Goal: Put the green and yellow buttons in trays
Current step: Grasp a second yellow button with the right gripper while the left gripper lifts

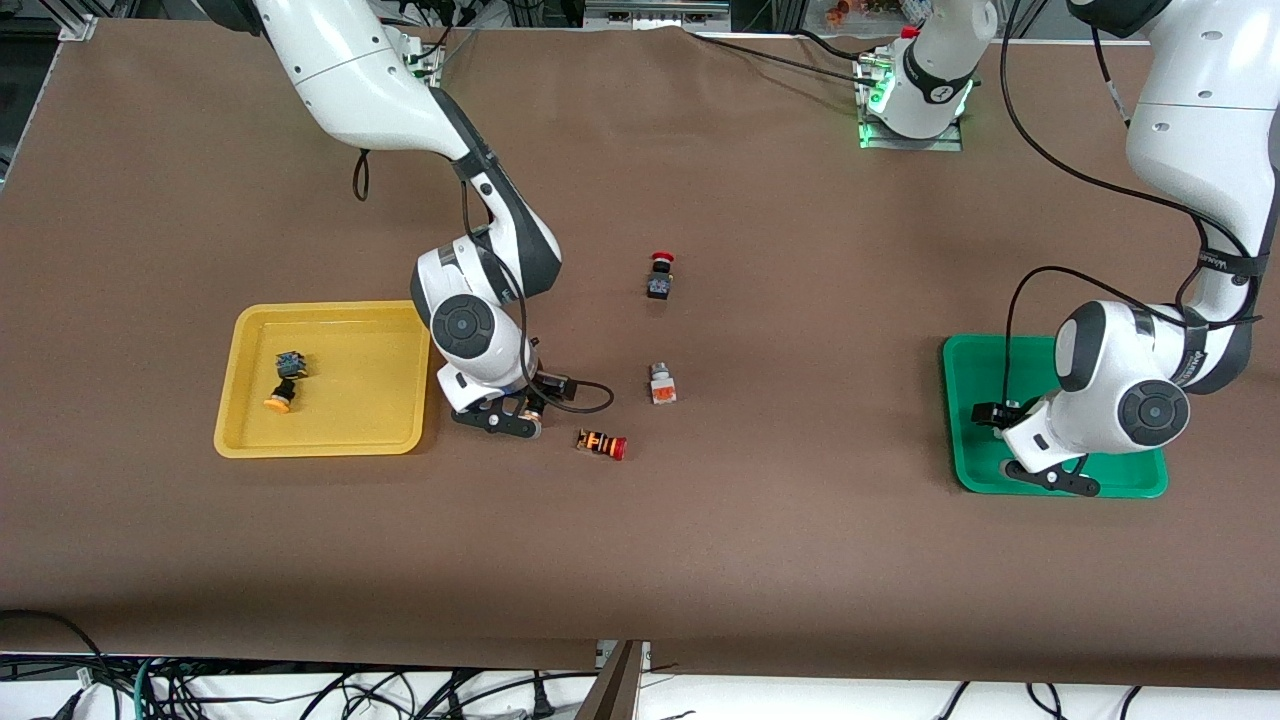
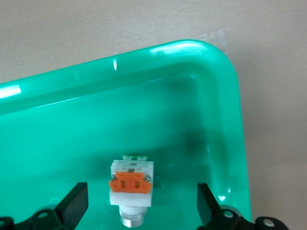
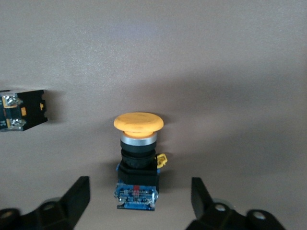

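My right gripper [image 1: 515, 418] [image 3: 140, 189] is low over the table beside the yellow tray [image 1: 360, 330]. It is open, with a finger on each side of a black-bodied yellow-capped button [image 3: 138, 143] that lies on the table. The gripper hides this button in the front view. Another yellow-capped button [image 1: 283, 385] lies in the yellow tray. My left gripper [image 1: 1050, 472] [image 2: 141, 191] is open over the green tray [image 1: 965, 400] [image 2: 201, 96]. A white button with an orange mark [image 2: 131, 184] lies in that tray between its fingers. A second white button [image 1: 661, 384] lies mid-table.
A black switch with a red cap [image 1: 660, 277] lies farther from the front camera than the white button. An orange-striped piece with a red cap [image 1: 601, 444] lies close beside the right gripper, and its end shows in the right wrist view [image 3: 21, 111].
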Motion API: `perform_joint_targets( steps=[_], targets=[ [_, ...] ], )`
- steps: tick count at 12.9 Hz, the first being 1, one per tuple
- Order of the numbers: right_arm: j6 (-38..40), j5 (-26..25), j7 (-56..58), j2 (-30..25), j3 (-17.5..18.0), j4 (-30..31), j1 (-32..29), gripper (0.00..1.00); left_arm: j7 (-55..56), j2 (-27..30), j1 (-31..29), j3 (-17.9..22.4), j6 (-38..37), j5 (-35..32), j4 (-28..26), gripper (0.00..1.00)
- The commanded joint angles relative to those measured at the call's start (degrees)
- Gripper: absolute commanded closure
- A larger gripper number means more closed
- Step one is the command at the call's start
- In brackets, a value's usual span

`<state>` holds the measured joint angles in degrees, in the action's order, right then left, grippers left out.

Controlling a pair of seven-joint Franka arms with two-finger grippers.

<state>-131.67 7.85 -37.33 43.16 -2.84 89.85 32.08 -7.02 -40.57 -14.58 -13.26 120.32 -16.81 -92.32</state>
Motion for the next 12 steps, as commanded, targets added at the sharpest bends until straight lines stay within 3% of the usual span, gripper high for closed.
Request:
perform_joint_targets(
  steps=[1,3,4,6,10,12],
  targets=[
    [-1.48,0.77,-0.46,0.7,0.03,-0.2,0.0,0.51,-0.19,3.03,-0.27,-2.55,-4.38,1.34,0.12,0.0],
    [-1.48,0.77,-0.2,0.78,0.03,-0.29,0.0,0.78,-0.01,4.26,-0.1,-4.31,-8.58,4.48,1.87,0.0],
    [-1.48,0.68,0.41,0.44,0.03,-0.38,-0.09,0.86,0.17,4.27,-0.01,-5.8,-11.48,4.67,4.05,0.0],
    [-0.26,-0.02,2.25,-0.7,-0.32,-1.25,-0.7,0.86,2.78,4.27,0.25,-8.35,-15.36,5.98,6.96,0.0],
    [13.08,-0.2,18.82,-4.65,-0.76,-3.63,-7.01,0.86,13.49,4.18,1.92,-12.04,-15.9,8.62,6.89,0.0],
    [20.37,-0.11,29.28,-6.24,-4.78,-3.28,-8.52,0.86,18.78,4.18,3.41,-13.89,-15.9,9.24,7.06,0.0]
  ],
)
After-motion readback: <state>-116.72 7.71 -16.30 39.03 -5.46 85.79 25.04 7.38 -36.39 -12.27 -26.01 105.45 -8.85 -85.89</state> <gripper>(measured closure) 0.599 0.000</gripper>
